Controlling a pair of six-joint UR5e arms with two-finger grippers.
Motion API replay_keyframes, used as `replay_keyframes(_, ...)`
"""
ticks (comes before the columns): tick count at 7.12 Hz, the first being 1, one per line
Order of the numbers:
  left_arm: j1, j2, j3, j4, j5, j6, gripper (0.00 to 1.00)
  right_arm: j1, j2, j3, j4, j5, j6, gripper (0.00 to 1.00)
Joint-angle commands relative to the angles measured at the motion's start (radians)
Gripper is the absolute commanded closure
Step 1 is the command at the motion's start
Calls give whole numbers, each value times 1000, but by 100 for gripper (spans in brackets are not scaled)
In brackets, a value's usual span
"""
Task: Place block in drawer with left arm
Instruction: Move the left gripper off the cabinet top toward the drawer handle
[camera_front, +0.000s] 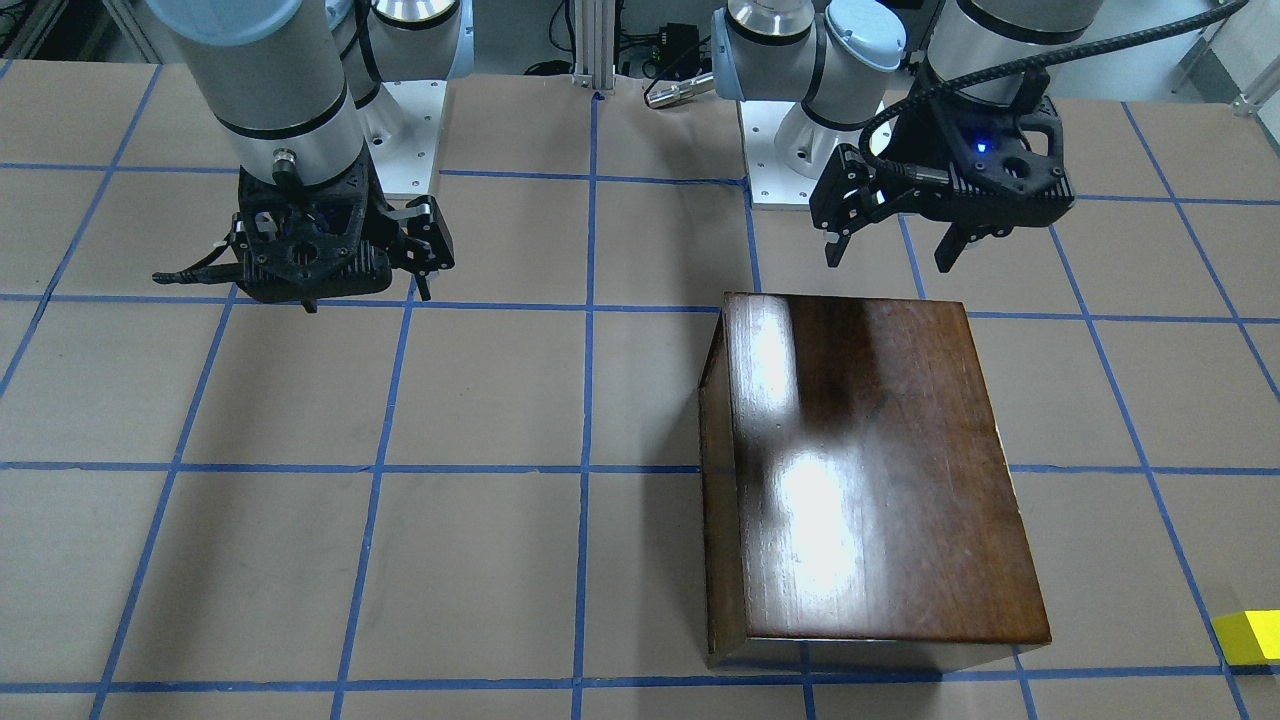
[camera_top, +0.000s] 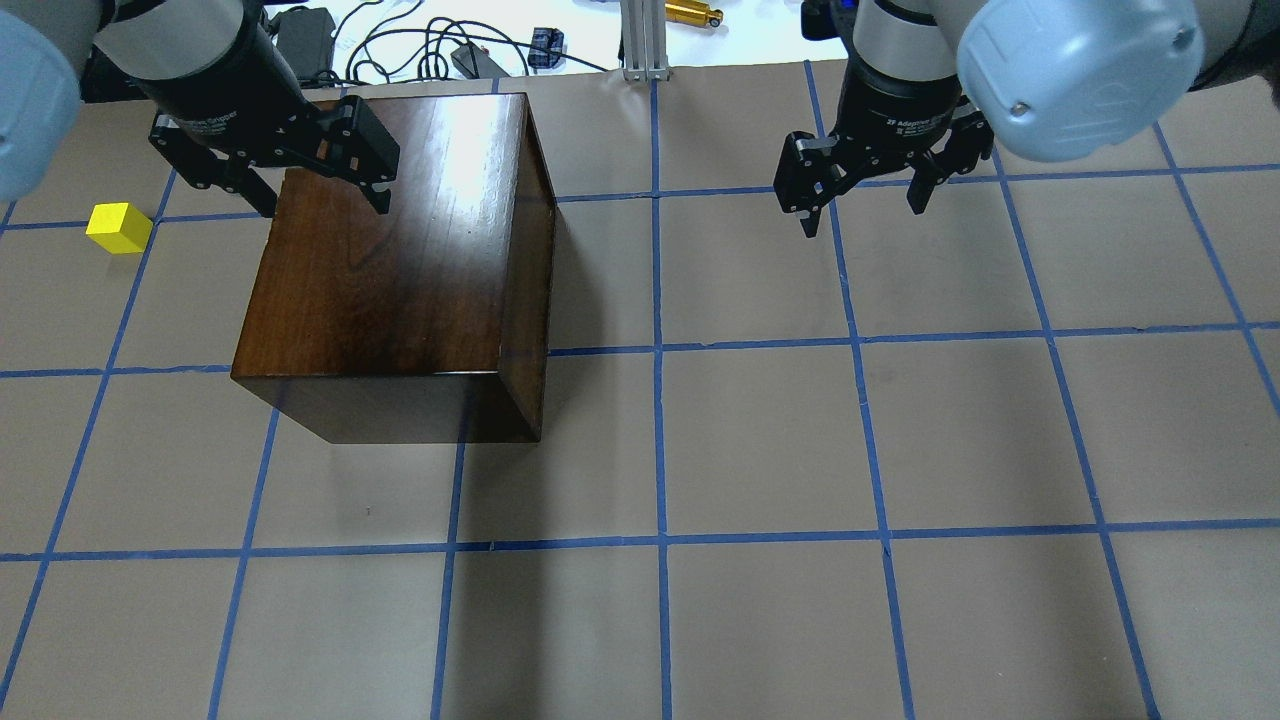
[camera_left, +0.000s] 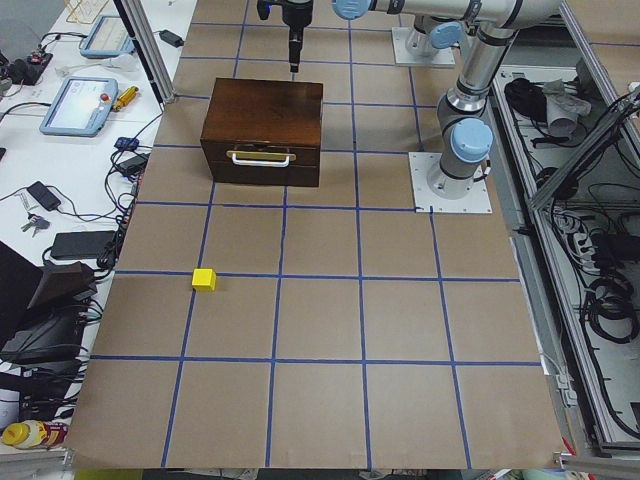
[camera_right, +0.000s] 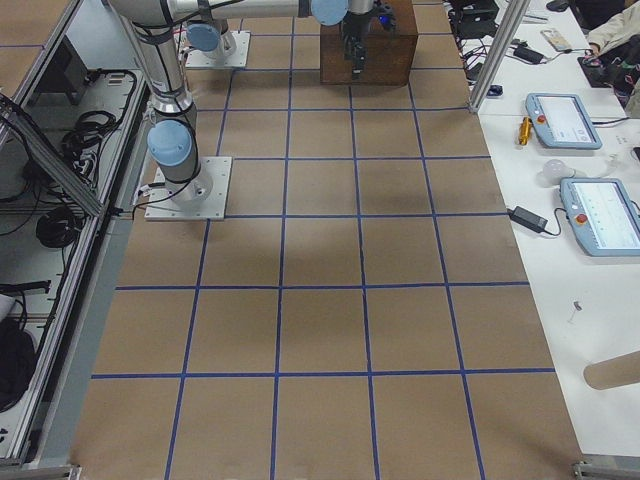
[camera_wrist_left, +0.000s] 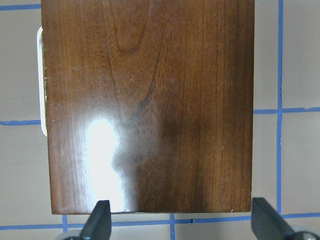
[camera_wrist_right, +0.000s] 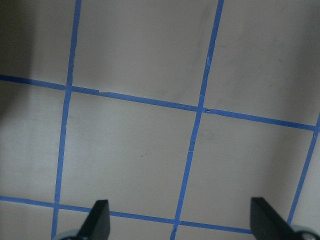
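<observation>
The yellow block (camera_top: 119, 227) lies on the table, left of the dark wooden cabinet (camera_top: 400, 260); it also shows in the front-facing view (camera_front: 1250, 635) and the exterior left view (camera_left: 204, 279). The drawer front (camera_left: 260, 168) with its white handle (camera_left: 262, 157) sits flush in the cabinet, so the tray is hidden. My left gripper (camera_top: 322, 203), with its blue light, hangs open and empty above one edge of the cabinet top (camera_wrist_left: 150, 100). My right gripper (camera_top: 862, 215) is open and empty over bare table.
The table (camera_top: 760, 450) is brown paper with a blue tape grid. The arm base plates (camera_front: 410, 140) and a metal post (camera_top: 640, 40) stand at the robot's edge. Tablets (camera_left: 80, 105) and cables lie on the operators' bench.
</observation>
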Motion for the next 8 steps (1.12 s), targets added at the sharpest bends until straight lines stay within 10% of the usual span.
replay_keyframes(1,0,2,0,-1,0,1,0,0,0,0,0,0,1,0)
replay_keyframes(8,15,5,8,-1,0,5,0,0,0,0,0,0,1,0)
